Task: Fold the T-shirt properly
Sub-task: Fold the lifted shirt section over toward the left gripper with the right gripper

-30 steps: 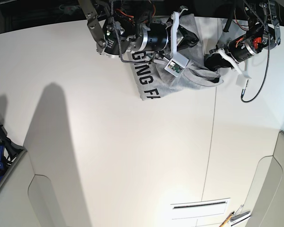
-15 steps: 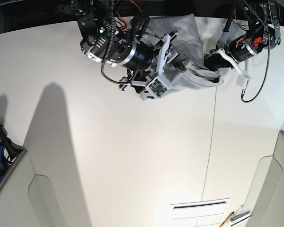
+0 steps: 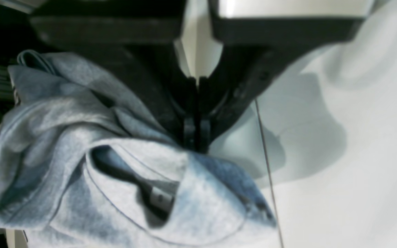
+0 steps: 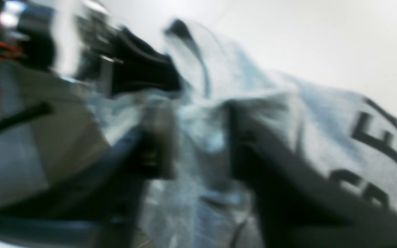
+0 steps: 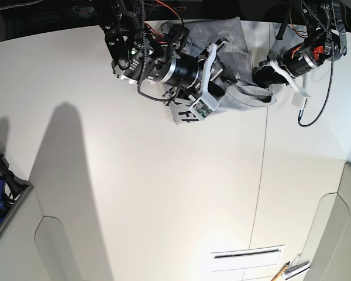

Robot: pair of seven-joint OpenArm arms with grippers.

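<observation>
Grey T-shirt (image 5: 237, 64) bunched; I keep the left gripper (image 3: 195, 139) pinching its edge while the right gripper (image 4: 198, 137), jaws narrowly apart, straddles cloth.

The T-shirt (image 5: 237, 64) lies bunched on the table (image 5: 164, 193) between the two grippers, the right gripper (image 5: 219, 73) over it, the left gripper (image 5: 263, 75) at its edge.

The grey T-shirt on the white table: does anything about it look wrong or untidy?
Yes. The heather-grey cotton T-shirt lies bunched and wrinkled at the far edge of the white table, not flat. The left gripper pinches one crumpled fold, and the black lettering is partly hidden.
</observation>
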